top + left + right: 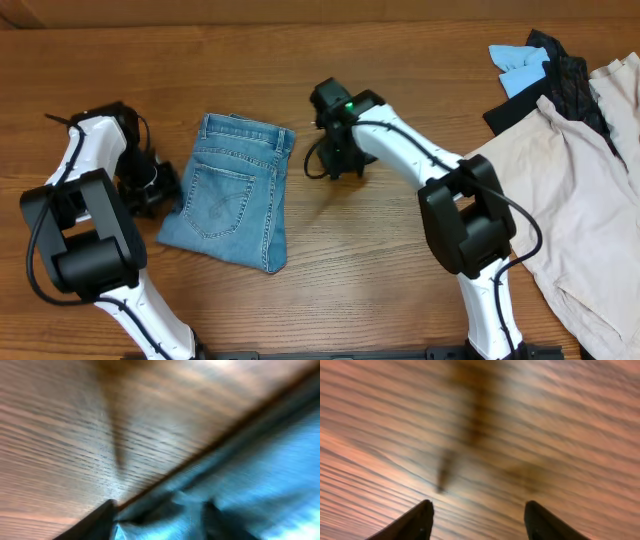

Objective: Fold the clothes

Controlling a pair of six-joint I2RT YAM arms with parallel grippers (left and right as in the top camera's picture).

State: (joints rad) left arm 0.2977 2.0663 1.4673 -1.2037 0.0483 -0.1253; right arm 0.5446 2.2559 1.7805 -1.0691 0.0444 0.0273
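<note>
Overhead, jeans: the jeans [232, 190] lie folded into a compact block on the tabletop [400, 60], left of centre, waistband at the far edge and a back pocket facing up.
Overhead, left tool: the left tool [160, 190] sits low, just beside the jeans' left edge.
Overhead, right tool: the right tool [340, 160] is over bare wood to the right of the jeans, apart from them.
Overhead, far right: a beige garment [580, 200], a black garment [560, 80] and a small blue cloth [520, 65] lie in a heap.
Left wrist, tool: the picture is blurred; the left tool [160, 515] is released, with its fingers [100, 520] spread.
Left wrist, jeans: denim [260, 475] fills the lower right under the fingers; wood [75, 435] fills the rest.
Right wrist, tool: the picture is blurred; the right tool [477, 520] is released, fingers [415, 522] spread, grasping nothing.
Right wrist, tabletop: only wood grain [545, 420] and shadow show.
</note>
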